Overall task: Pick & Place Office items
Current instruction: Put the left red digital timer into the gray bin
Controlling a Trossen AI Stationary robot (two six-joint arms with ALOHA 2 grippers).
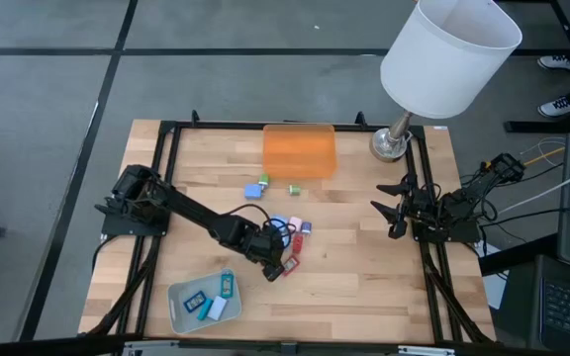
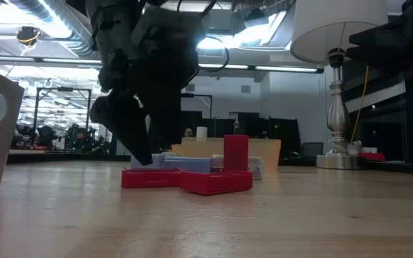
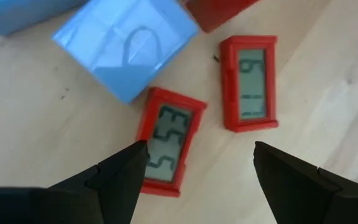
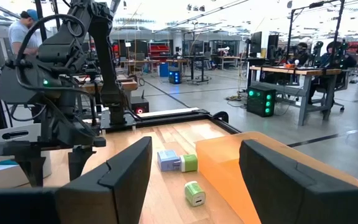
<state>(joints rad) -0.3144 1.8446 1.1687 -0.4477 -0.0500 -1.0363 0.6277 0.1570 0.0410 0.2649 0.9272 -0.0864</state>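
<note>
The left gripper (image 3: 194, 171) hangs low over a little heap of office items in the middle of the table (image 1: 364, 277). Its jaws are spread and hold nothing. One dark jaw sits over the edge of a red timer (image 3: 166, 142), the other is over bare wood. A second red timer (image 3: 248, 84) lies just beside the first, and a blue block (image 3: 126, 46) touches the first timer's corner.

Here is the trouble. The timers are flat and lie low on the wood. If the jaws close too high, they may slide over the top and grab air. If they come down crooked, one jaw may land on the timer and push it away. The pieces are packed close, so the jaws could pinch two at once, or knock the blue block and the other timer aside. A flat piece held by its thin edges could also twist and drop on the way to the grey tray (image 1: 181, 314), which already has a few pieces in it.

More pieces wait near the orange tray (image 1: 299, 150): a blue one (image 1: 254, 190) and two green ones (image 1: 293, 188).

The right gripper (image 1: 392, 208) waits at the right side of the table, jaws spread and empty. The lamp (image 1: 433, 69) stands behind it.
</note>
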